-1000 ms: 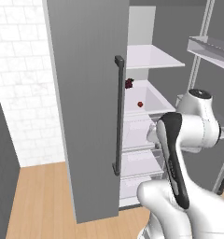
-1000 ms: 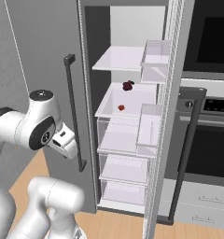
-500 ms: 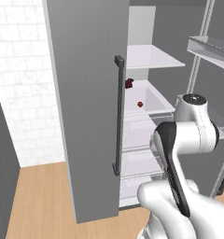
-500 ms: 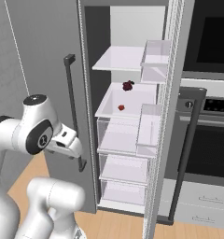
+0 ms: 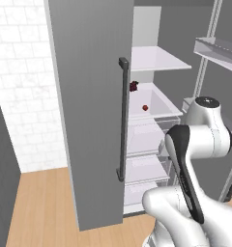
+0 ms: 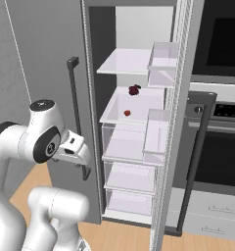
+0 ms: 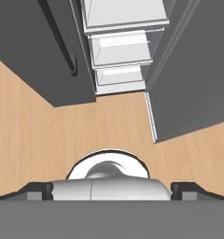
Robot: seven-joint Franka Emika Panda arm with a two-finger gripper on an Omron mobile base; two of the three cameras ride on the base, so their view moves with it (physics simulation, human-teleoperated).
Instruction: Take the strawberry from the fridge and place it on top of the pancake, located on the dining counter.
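Tool [image 6: 82, 156] points floorward; whether it's open, I cannot tell. Strawberry [image 6: 127, 112] on the fridge [image 5: 89, 96] shelf looks tiny, soft, bruisable: pinch its middle gently.

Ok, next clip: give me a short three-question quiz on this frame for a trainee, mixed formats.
1. True or false: the strawberry lies on the same fridge shelf as the darker maroon lump.
2. Multiple choice: in the hand view, the camera looks mostly at A) the oven, B) the wood floor and the lower drawers, C) the strawberry.
3. Fill in: in the right base view, the strawberry lies ____ the maroon lump, towards the shelf's front edge.

Key: 1 true; 2 B; 3 below, nearer the camera.
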